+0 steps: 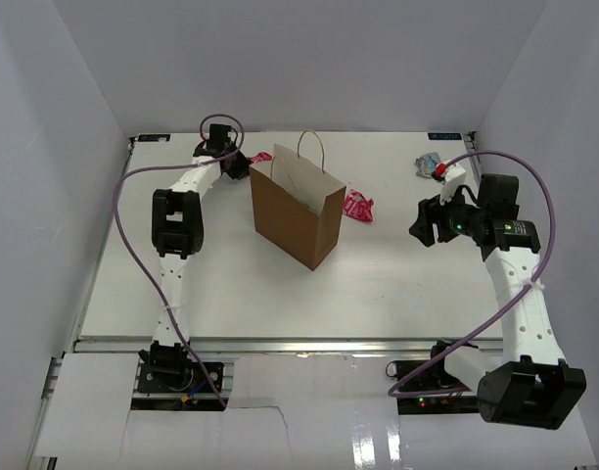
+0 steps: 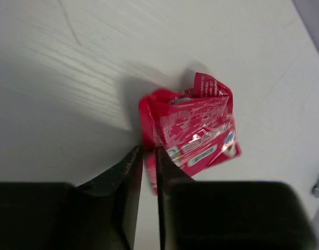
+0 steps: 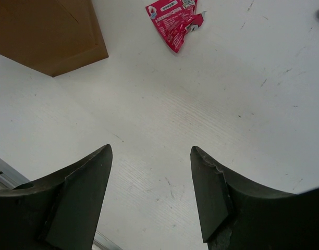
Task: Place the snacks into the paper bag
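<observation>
Dead centre on the white table (image 1: pixel 397 294) stands the bag (image 1: pixel 298 220), brown, upright, mouth open and its paler inside showing, one thin handle (image 1: pixel 312 147) looping up at the far side. None of the snacks on view is in it.

On to the arms. The left arm (image 1: pixel 177 220) reaches deep to the far left corner of the bag, while the right arm (image 1: pixel 520 284) bends in from the right, well apart from the bag.

Grippers now. The left gripper (image 2: pixel 148 151) is pointed down at the table just beside the bag's far left edge, and its fingers (image 2: pixel 129 172) are pinched to a narrow slit — a strip of red foil sits between them. So it is closing on the left packet (image 2: pixel 193 127) at the lower left edge, with the rest of the crinkled packet lying flat on the table.

The right gripper (image 3: pixel 150 149) is spread wide with nothing between its fingers, hanging over bare tabletop to the right of the bag.

Smaller things to finish. The right packet (image 1: pixel 358 206), also pink-red, lies on the table just beside the bag's right side — the right wrist view shows it apart from the bag's corner. The blue packet (image 1: pixel 427 161) lies near the far right edge of the table, beyond the right gripper.
</observation>
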Controlling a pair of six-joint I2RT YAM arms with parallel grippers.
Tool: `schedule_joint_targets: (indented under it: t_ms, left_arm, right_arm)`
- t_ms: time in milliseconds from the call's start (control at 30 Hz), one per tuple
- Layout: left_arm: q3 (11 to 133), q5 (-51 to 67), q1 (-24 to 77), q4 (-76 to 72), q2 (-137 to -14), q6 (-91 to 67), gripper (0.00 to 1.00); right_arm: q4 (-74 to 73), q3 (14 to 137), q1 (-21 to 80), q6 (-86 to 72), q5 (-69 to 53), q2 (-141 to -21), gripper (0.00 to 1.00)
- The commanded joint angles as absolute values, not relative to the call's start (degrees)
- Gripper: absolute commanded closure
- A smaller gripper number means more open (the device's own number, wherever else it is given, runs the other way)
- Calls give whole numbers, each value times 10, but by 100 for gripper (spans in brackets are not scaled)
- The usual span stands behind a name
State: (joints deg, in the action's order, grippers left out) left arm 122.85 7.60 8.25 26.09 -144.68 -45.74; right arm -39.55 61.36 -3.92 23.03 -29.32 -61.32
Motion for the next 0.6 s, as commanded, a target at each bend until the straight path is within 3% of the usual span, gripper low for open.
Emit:
schedule_joint_targets:
  t_ms: [0,133,300,567]
  left_arm:
    - [1232,69,82,260,-1457,-431,78]
    - [1188,82,81,224,-1424,-410,90]
    - [1022,73,54,131,-1320,-397,99]
    - [728,90,1,-24,-1062,-396,100]
  right_arm:
    - [-397,610,-47,221,-314,-599,32]
    - [-403,615,-50,221,-318,-593,32]
    - [-406,616,-51,223,-323,-584,32]
    - [-400,600,-52,220,-344,-574,32]
